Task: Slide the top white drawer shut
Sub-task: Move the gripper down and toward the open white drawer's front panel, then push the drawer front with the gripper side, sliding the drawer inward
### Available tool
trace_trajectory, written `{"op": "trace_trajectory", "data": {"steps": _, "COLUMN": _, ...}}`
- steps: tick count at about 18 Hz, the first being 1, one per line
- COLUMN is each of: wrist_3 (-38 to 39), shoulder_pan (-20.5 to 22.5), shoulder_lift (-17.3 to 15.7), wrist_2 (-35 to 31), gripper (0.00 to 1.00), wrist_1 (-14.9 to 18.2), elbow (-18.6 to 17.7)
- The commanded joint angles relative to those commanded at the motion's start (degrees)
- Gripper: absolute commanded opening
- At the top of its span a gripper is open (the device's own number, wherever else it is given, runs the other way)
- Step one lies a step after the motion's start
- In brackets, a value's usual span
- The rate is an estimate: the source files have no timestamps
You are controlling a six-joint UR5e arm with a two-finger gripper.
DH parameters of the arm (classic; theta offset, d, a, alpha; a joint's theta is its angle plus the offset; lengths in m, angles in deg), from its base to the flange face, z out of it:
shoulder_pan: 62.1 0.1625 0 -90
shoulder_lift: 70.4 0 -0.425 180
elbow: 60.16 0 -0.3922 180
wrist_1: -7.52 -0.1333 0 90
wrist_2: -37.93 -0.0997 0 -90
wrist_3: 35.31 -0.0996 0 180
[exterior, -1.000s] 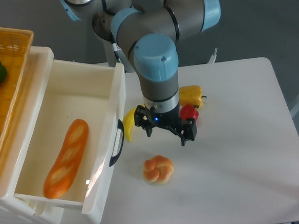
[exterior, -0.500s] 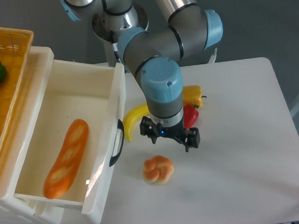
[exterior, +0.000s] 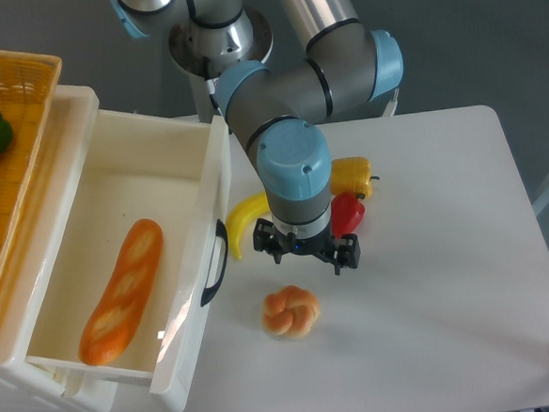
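White drawer (exterior: 118, 264) pulled well out at your left, baguette (exterior: 120, 290) lying inside, black handle (exterior: 214, 264) facing gripper (exterior: 306, 251). Gripper hangs over desk (exterior: 447, 250) just right of handle, apart from it; jaws show below wrist, wide open. Banana (exterior: 242, 220) and peppers (exterior: 352, 193) partly hidden behind arm. Bun (exterior: 290, 312) below gripper. Basket (exterior: 9, 111) cut off at left edge.

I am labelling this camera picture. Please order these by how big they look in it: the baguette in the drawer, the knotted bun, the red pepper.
1. The baguette, clearly the largest.
2. The knotted bun.
3. The red pepper, though the arm hides part of it, so its place below the bun is unsure.
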Motion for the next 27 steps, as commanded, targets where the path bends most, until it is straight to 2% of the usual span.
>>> {"op": "trace_trajectory", "data": {"steps": 8, "wrist_3": 0.54, "shoulder_pan": -0.79, "shoulder_lift": 0.00, "wrist_2": 3.51, "gripper": 1.00, "wrist_1": 0.18, "elbow": 0.00}}
{"op": "trace_trajectory", "data": {"steps": 22, "wrist_3": 3.27, "shoulder_pan": -3.69, "shoulder_lift": 0.09, "wrist_2": 4.39, "gripper": 1.00, "wrist_1": 0.27, "elbow": -0.09}}
{"op": "trace_trajectory", "data": {"steps": 27, "wrist_3": 3.18, "shoulder_pan": -3.60, "shoulder_lift": -0.44, "wrist_2": 7.29, "gripper": 1.00, "wrist_1": 0.44, "elbow": 0.00}}
